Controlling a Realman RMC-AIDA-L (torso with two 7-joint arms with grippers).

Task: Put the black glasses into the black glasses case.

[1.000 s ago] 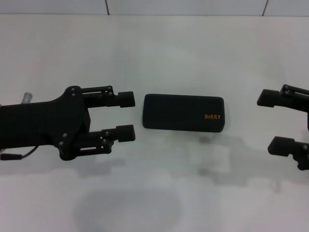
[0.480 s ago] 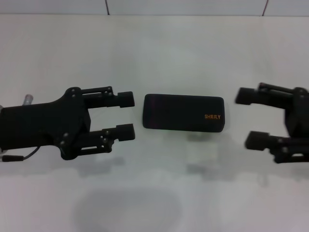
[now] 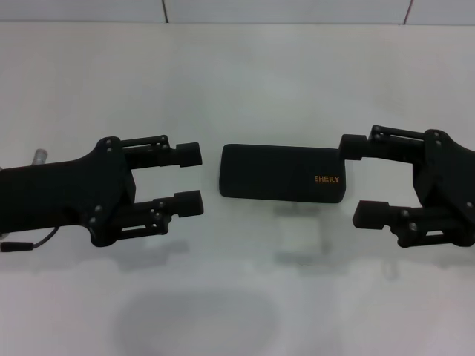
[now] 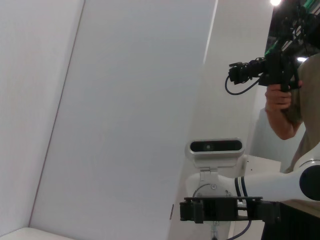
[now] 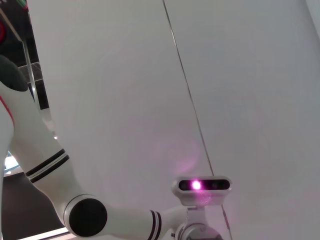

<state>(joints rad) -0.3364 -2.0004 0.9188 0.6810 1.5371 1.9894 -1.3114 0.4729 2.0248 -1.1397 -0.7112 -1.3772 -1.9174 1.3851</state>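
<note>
The black glasses case (image 3: pixel 282 172) lies closed on the white table (image 3: pixel 237 74) at the centre, its orange lettering toward its right end. The black glasses are not in view. My left gripper (image 3: pixel 190 178) is open and empty, high above the table, its fingertips in the head view a short gap from the case's left end. My right gripper (image 3: pixel 358 180) is open and empty also high above the table, its far fingertip (image 3: pixel 350 146) in the head view just beside the case's corner. The wrist views show neither the case nor the glasses.
The table's back edge meets a tiled wall (image 3: pixel 282 9). In the left wrist view a person (image 4: pixel 282 95) holds a camera beyond my right arm (image 4: pixel 280 182). The right wrist view shows my left arm (image 5: pixel 90 215) against a white wall.
My right gripper has moved left from the table's right side towards the case's right end. My left gripper has barely moved. The case has stayed in place.
</note>
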